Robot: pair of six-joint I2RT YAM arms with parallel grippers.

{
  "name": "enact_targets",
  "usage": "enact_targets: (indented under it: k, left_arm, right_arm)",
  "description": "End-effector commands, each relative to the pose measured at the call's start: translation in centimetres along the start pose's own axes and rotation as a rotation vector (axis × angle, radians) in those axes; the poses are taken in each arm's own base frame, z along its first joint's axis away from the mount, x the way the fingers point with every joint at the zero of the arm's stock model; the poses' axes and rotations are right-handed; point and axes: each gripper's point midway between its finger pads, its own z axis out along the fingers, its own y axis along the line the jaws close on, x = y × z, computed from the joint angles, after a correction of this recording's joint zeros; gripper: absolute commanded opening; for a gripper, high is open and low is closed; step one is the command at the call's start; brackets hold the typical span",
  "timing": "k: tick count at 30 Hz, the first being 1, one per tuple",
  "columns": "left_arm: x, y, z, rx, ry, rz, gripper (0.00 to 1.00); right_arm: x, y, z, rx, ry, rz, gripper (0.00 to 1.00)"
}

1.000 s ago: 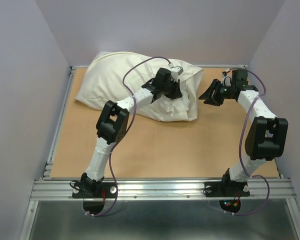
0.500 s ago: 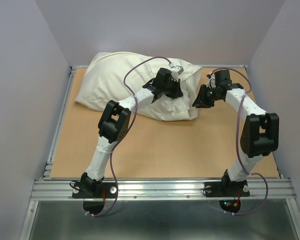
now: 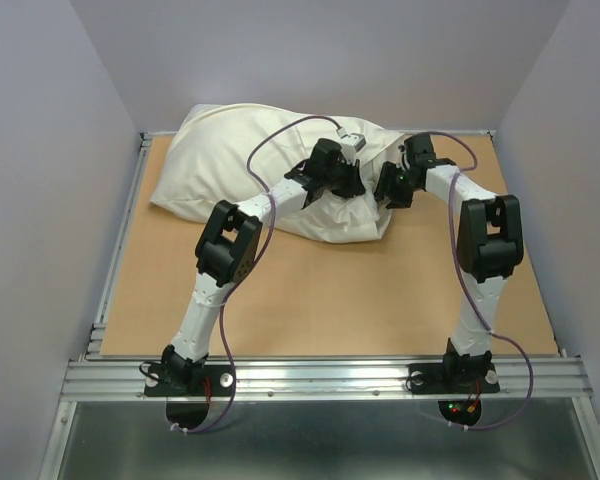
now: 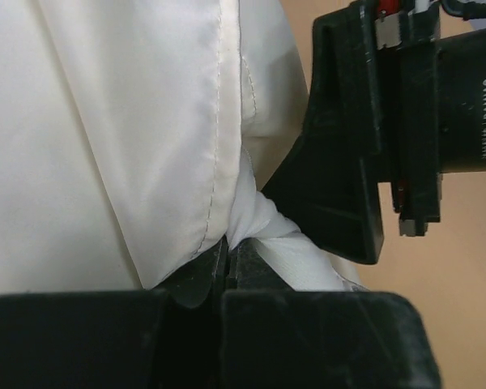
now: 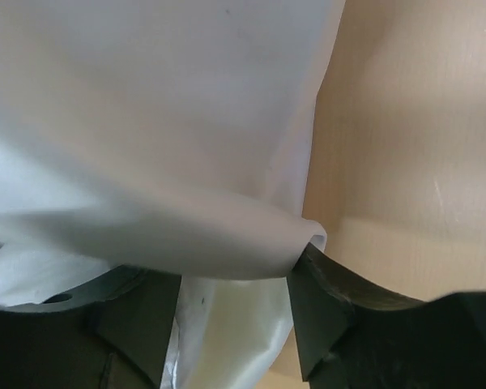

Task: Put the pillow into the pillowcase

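Observation:
The cream pillowcase (image 3: 240,150) lies bulging at the back of the table, its open end to the right. The whiter pillow (image 3: 365,205) shows at that opening and is otherwise hidden inside. My left gripper (image 3: 352,185) is shut on the pillowcase's stitched hem (image 4: 219,162); its closed jaws (image 4: 227,251) pinch cream fabric, with white pillow fabric (image 4: 287,247) just beside them. My right gripper (image 3: 388,190) is open at the opening's right edge, close to the left one. Its fingers (image 5: 332,316) straddle a fold of whitish fabric (image 5: 146,227), with cream cloth (image 5: 235,332) between them.
The tan wooden table (image 3: 330,300) has a metal rail along its left edge (image 3: 120,240) and front. Grey walls close in behind and at both sides. The right gripper's black body (image 4: 348,162) fills the right of the left wrist view.
My right gripper has swung left from open table to the pillowcase's open end, and fabric now sits between its fingers. The left gripper has kept its hold and place.

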Motion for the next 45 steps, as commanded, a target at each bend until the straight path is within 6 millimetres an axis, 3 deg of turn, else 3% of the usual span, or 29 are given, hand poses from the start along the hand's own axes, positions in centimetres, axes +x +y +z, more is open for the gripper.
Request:
enact_targets:
  k: [1,2,4,5,8,9,14,16,21,25,29,33,37,40,41,42,43,45]
  left_arm:
    - [-1.7,-0.5,-1.5,-0.006,-0.029,-0.009,0.00]
    - [-1.7,-0.2,-1.5,-0.010,-0.030,-0.011,0.00]
    - [-1.8,0.3,-1.6,-0.016,-0.032,-0.015,0.00]
    - [-1.8,0.5,-1.6,-0.019,-0.033,-0.016,0.00]
    - [-1.7,1.0,-1.7,-0.027,-0.031,-0.022,0.00]
    - [-1.8,1.3,-1.8,-0.031,-0.031,-0.024,0.00]
    - [-2.5,2.3,-1.6,-0.041,-0.048,-0.028,0.00]
    - [-3.2,2.4,-1.4,-0.036,-0.069,-0.020,0.00]
    - [-5.1,1.6,-0.3,-0.012,-0.120,0.006,0.00]
    - [-3.6,1.2,1.5,0.001,-0.095,0.008,0.00]
    - [-2.1,1.8,2.0,-0.006,-0.068,-0.002,0.00]
    - [-2.2,1.9,1.8,-0.008,-0.073,-0.001,0.00]
    - [-4.1,2.2,0.4,-0.010,-0.125,0.008,0.00]
    - [-5.7,1.1,-2.2,-0.006,-0.157,0.017,0.00]
    - [-7.3,-0.3,-4.1,0.004,-0.186,0.030,0.00]
    - [-6.1,-0.1,-4.7,-0.005,-0.161,0.019,0.00]
    - [-6.9,-1.2,-6.3,0.001,-0.170,0.024,0.00]
    - [-5.6,-1.4,-7.2,-0.010,-0.126,0.008,0.00]
  right_arm:
    - [-2.2,1.3,1.2,0.021,-0.074,-0.030,0.57]
    - [-1.9,0.8,1.6,0.038,-0.067,-0.027,0.55]
    - [-1.4,-0.4,2.2,0.084,-0.054,-0.028,0.42]
    - [-1.2,-0.6,2.3,0.090,-0.048,-0.036,0.24]
    - [-1.3,-0.4,1.6,0.076,-0.046,-0.047,0.02]
    - [-1.4,0.0,1.1,0.050,-0.040,-0.057,0.00]
    - [-1.2,3.6,-5.7,-0.174,-0.034,-0.104,0.00]
    - [0.3,5.7,-8.6,-0.308,-0.007,-0.118,0.01]
    - [3.4,10.2,-12.9,-0.591,0.100,-0.093,0.01]
    - [4.7,12.6,-15.6,-0.760,0.198,-0.040,0.00]
    - [5.9,13.5,-17.5,-0.844,0.289,0.042,0.00]
    - [6.6,12.6,-16.2,-0.807,0.316,0.091,0.01]
    - [4.2,9.2,-13.2,-0.668,0.234,0.140,0.01]
    - [1.5,6.0,-11.8,-0.580,0.159,0.174,0.01]
    - [1.2,5.3,-11.7,-0.562,0.148,0.183,0.01]
    - [1.1,5.1,-11.4,-0.551,0.147,0.178,0.01]
    - [1.0,5.0,-11.2,-0.541,0.142,0.172,0.01]
    - [1.0,4.8,-11.1,-0.537,0.140,0.167,0.01]
